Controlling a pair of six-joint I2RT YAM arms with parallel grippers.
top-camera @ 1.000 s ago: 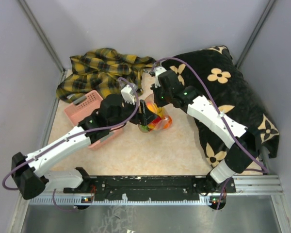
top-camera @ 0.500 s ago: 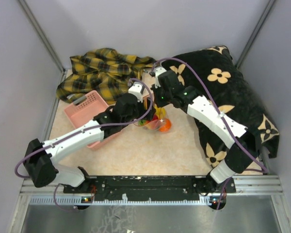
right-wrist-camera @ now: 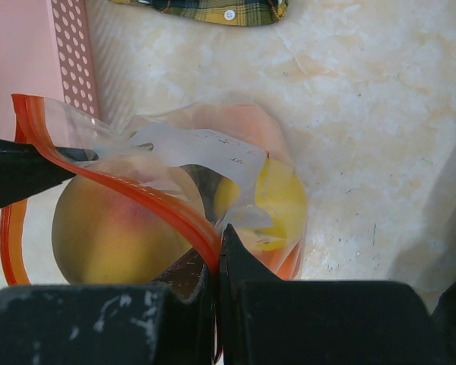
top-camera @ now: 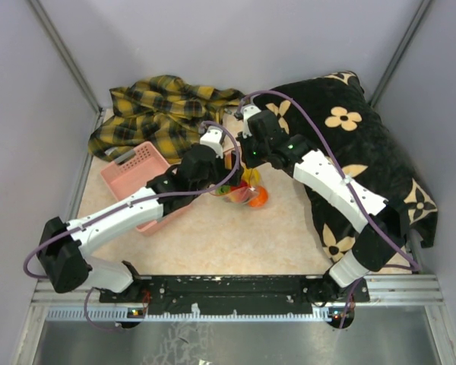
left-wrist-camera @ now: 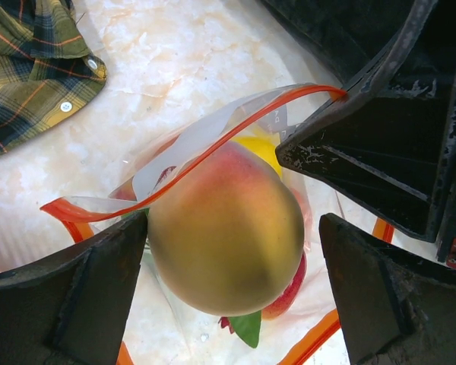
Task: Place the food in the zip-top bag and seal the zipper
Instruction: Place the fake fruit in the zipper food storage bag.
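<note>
The clear zip-top bag (top-camera: 247,192) lies at the table's middle, its mouth held open. My right gripper (right-wrist-camera: 219,243) is shut on the bag's red zipper strip (right-wrist-camera: 137,194) and holds that edge up. My left gripper (left-wrist-camera: 232,255) is open over the mouth. A big yellow-red fruit (left-wrist-camera: 228,228) sits between its fingers, touching the left one and apart from the right one. Below it in the bag are a yellow lemon (right-wrist-camera: 277,198), a red piece (left-wrist-camera: 292,289) and a green leaf (left-wrist-camera: 247,327). The white label (right-wrist-camera: 197,152) shows. The slider is not visible.
A pink perforated basket (top-camera: 133,171) stands left of the bag, under my left arm. A yellow plaid shirt (top-camera: 159,110) lies at the back left. A black flowered cushion (top-camera: 349,144) fills the right side. Grey walls close the back and sides.
My left arm has shifted a little and come down slightly over the bag's mouth, and is moving now. The right gripper has kept its hold on the red strip.
</note>
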